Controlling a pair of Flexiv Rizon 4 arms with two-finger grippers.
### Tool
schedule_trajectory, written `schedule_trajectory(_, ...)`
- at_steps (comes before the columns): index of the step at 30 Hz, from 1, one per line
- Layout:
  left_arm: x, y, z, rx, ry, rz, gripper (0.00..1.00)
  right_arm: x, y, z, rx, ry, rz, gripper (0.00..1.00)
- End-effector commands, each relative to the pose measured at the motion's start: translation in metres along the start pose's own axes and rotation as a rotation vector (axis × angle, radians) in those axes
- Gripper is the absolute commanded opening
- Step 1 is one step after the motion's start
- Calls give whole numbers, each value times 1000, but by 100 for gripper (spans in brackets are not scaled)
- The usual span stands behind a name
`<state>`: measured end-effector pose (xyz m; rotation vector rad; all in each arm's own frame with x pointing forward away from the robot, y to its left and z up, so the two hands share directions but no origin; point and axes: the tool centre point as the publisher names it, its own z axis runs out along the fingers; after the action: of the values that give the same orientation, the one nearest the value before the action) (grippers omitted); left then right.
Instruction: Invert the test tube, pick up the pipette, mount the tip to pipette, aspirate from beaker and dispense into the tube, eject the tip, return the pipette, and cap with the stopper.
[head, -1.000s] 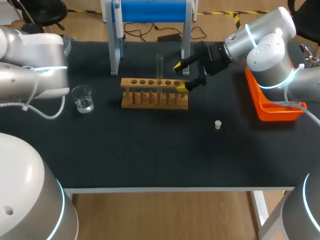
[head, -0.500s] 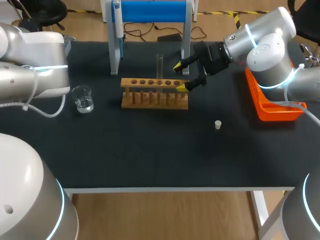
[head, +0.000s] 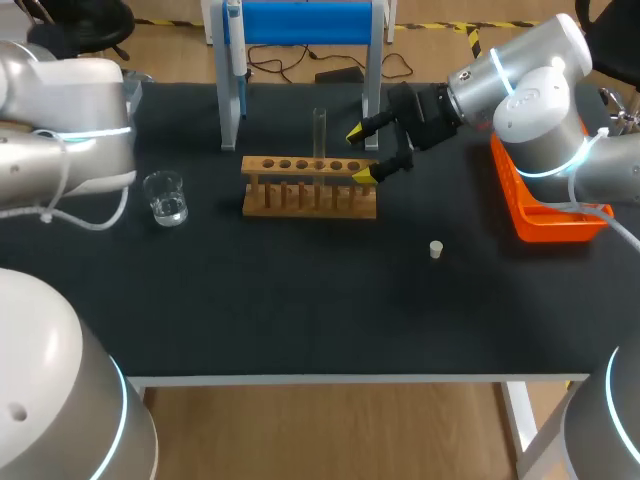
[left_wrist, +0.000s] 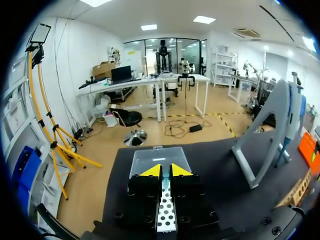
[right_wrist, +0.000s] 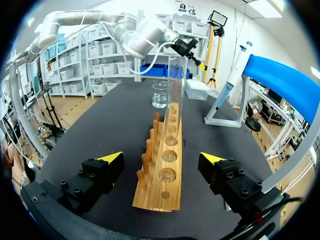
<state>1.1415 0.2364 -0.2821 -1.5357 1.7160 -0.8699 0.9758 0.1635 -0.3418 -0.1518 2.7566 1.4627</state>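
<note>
Straddling the wooden rack's (right_wrist: 167, 170) near end, the right jaws stand wide apart, touching nothing, with the test tube (right_wrist: 176, 82) upright in a hole at 12 o'clock ahead. Both wrist views show the left jaws, together, a clear box (left_wrist: 157, 156) just ahead. Overhead, the beaker (head: 165, 197) sits at the rack's 9 o'clock, the stopper (head: 436, 249) at 5 o'clock on open worktop (head: 300, 310), and the pipette (head: 233, 40) hangs at 11 o'clock.

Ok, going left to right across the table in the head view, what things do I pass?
You pass the clear glass beaker → wooden test tube rack → small white stopper → orange plastic tray.
</note>
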Motion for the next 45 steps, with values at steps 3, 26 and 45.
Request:
schedule_trajectory(3,6,-7,-34,42,143,76,0,0,0,-1,2,1,0,100)
schedule_trajectory(26,66,-22,-107,36,661,424,0,0,0,-1,2,1,0,100)
schedule_trajectory(45,110,-36,-129,-11,788,550,0,0,0,-1,2,1,0,100)
